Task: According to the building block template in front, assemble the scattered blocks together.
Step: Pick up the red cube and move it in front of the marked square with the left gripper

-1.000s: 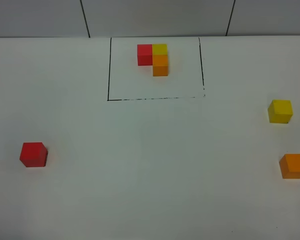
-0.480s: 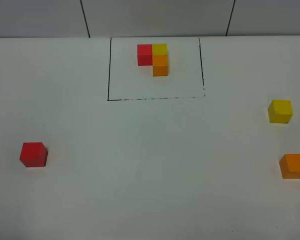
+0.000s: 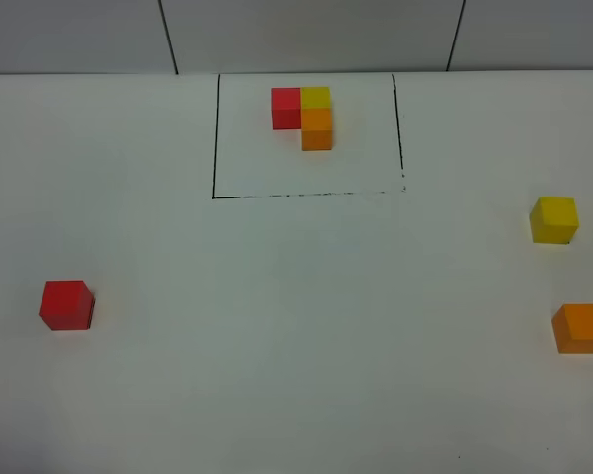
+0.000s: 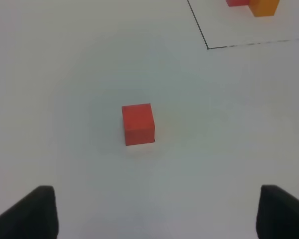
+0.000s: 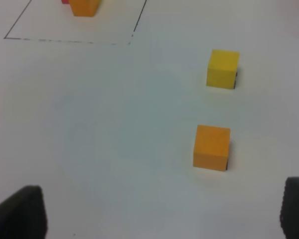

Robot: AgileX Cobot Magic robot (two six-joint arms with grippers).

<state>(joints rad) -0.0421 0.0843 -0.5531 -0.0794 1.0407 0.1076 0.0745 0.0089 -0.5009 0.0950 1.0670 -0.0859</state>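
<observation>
The template (image 3: 307, 116), a small L of red, yellow and orange cubes, sits at the upper centre of the high view inside a black-lined box (image 3: 214, 148) on the white bench (image 3: 296, 326). The red cube (image 3: 66, 305) lies alone at the lower left. The yellow cube (image 3: 554, 219) sits at the right edge, with the orange cube (image 3: 581, 328) near it and lower in the frame, the two apart. The left fingers (image 4: 32, 214) are spread wide and grasp nothing, with the red cube lying ahead of them. The right fingers (image 5: 20, 211) are likewise released, with the orange and yellow cubes ahead.

No legible text, label, brand, number or sign on any surface.
</observation>
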